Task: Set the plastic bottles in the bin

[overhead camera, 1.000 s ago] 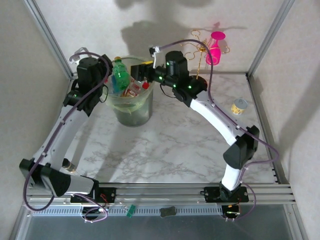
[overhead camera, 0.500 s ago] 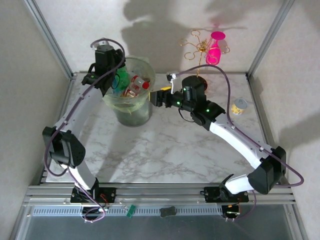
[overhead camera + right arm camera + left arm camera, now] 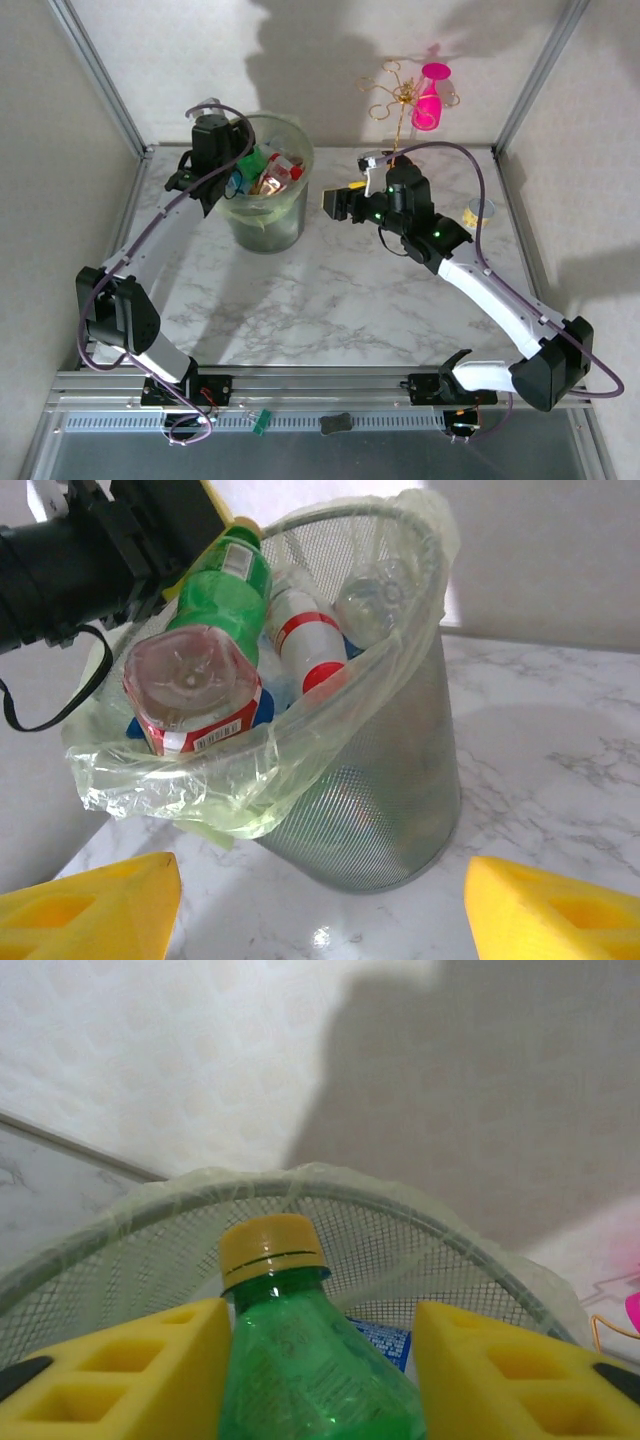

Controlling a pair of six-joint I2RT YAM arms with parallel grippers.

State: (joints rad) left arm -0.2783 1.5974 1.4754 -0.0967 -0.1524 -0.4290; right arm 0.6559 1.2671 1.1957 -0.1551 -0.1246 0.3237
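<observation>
Top external view: the bin [image 3: 268, 222] is seen upright at about 11 o'clock on the table [image 3: 330, 300], with a pale liner folded over its rim. The left arm is stretched to the bin's 9 o'clock side.

In the left wrist view, a green bottle [image 3: 305, 1375] with a yellow cap is framed between the yellow fingers of the left gripper [image 3: 320, 1310]. Its cap is pointed away towards the bin's mesh wall. The finger at 9 o'clock is seen against the bottle, but whether the bottle is truly clamped cannot be told.

In the right wrist view, the green bottle is leaned inside the bin. Beside it are seen a red-label bottle [image 3: 195, 695], a white bottle [image 3: 300, 630] with a red band, and a clear bottle [image 3: 375, 595]. The right gripper [image 3: 322, 870] is spread wide with nothing between its fingers. It is held at the bin's 3 o'clock, apart from it.

A small tin [image 3: 480, 212] is set at 2 o'clock on the table.
</observation>
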